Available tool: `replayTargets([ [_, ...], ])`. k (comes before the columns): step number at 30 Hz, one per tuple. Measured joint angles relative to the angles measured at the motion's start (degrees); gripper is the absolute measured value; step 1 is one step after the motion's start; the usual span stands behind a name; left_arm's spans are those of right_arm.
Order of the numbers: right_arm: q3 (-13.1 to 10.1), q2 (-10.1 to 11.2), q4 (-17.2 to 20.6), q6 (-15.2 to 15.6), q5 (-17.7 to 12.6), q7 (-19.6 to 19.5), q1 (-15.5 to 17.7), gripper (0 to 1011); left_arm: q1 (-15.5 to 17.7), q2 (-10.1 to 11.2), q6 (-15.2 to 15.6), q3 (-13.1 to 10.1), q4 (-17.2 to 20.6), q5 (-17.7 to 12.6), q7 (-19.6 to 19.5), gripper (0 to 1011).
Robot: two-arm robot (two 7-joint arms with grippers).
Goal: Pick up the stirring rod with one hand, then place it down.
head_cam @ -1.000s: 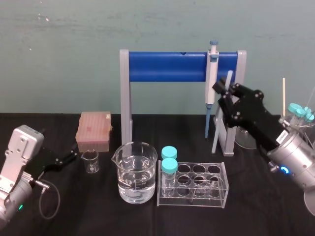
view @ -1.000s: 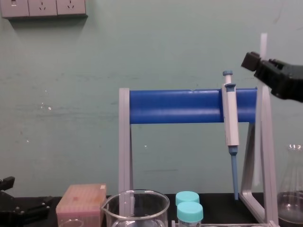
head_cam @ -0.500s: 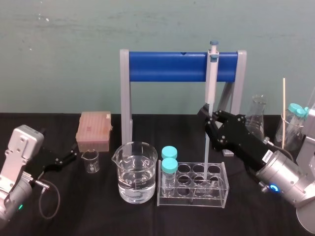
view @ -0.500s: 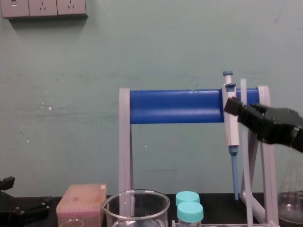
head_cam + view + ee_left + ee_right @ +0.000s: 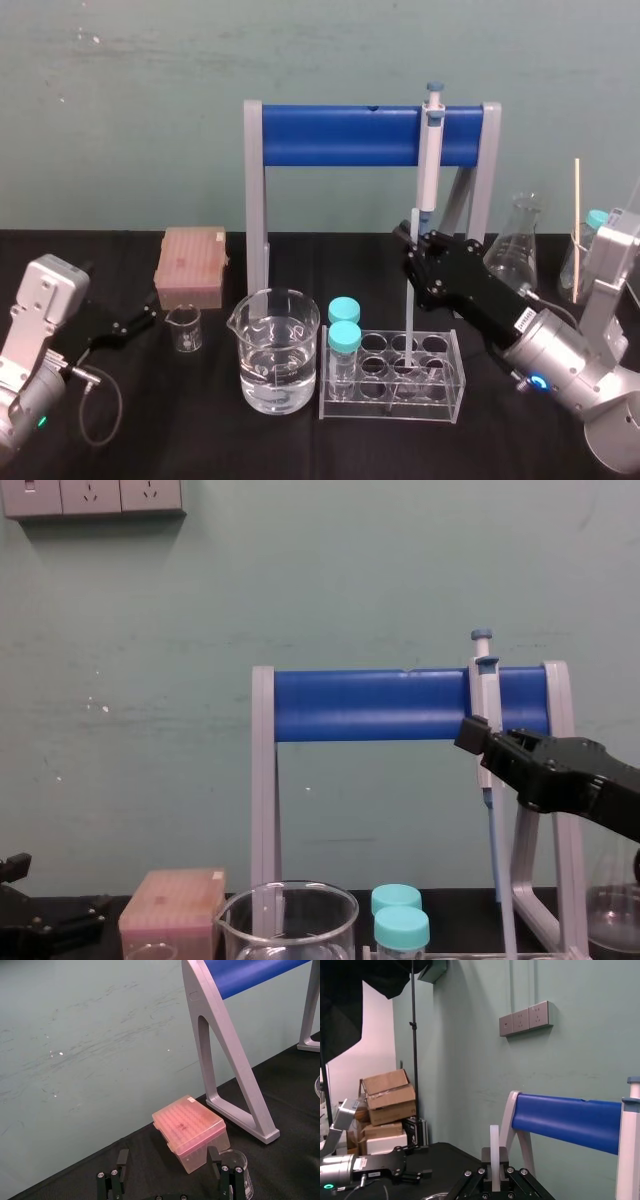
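The stirring rod (image 5: 408,325) is a thin whitish stick held nearly upright. My right gripper (image 5: 414,243) is shut on its upper part, in front of the blue stand's right post. The rod's lower end reaches down among the wells of the clear tube rack (image 5: 445,392). In the chest view the right gripper (image 5: 482,746) sits beside the pipette, with the rod (image 5: 508,928) hanging below it. The right wrist view shows the rod (image 5: 494,1152) sticking up between the fingers (image 5: 485,1176). My left gripper (image 5: 142,321) rests open at the table's left side, its fingers (image 5: 117,1179) wide apart.
A grey-and-blue pipette (image 5: 430,150) hangs on the blue-barred stand (image 5: 340,135). A beaker of water (image 5: 275,352), a small beaker (image 5: 184,328) and a pink tip box (image 5: 190,265) stand left of the rack, and two teal-capped tubes stand in its left wells. A conical flask (image 5: 518,240) is at the right.
My right gripper has come down and to the left with the rod, from high beside the stand's right post to just above the rack. The left arm has not moved.
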State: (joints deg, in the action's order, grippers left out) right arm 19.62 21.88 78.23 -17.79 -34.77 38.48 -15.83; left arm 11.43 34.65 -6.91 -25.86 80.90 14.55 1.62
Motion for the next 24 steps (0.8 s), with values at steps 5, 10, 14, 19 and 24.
replayTargets([
  [5, 0.54, -0.62, -1.63, -0.31, 0.62, 0.05, -0.87, 77, 0.00, 0.00, 0.00, 0.00, 0.00, 0.00, 0.00, 1000],
  [10, 1.20, -1.01, -2.99, 0.49, 1.01, 0.11, -1.14, 77, 0.00, 0.00, 0.00, 0.00, 0.00, 0.00, 0.00, 1000],
  [14, 1.68, -1.26, -4.07, 0.86, 1.58, -0.06, -1.14, 77, 0.00, 0.00, 0.00, 0.00, 0.00, 0.00, 0.00, 1000],
  [19, 2.01, -1.54, -5.42, 0.92, 2.52, -0.64, -1.27, 77, 0.00, 0.00, 0.00, 0.00, 0.00, 0.00, 0.00, 1000],
  [24, 2.12, -2.13, -6.92, 0.52, 3.37, -0.97, -1.70, 77, 0.00, 0.00, 0.00, 0.00, 0.00, 0.00, 0.00, 1000],
])
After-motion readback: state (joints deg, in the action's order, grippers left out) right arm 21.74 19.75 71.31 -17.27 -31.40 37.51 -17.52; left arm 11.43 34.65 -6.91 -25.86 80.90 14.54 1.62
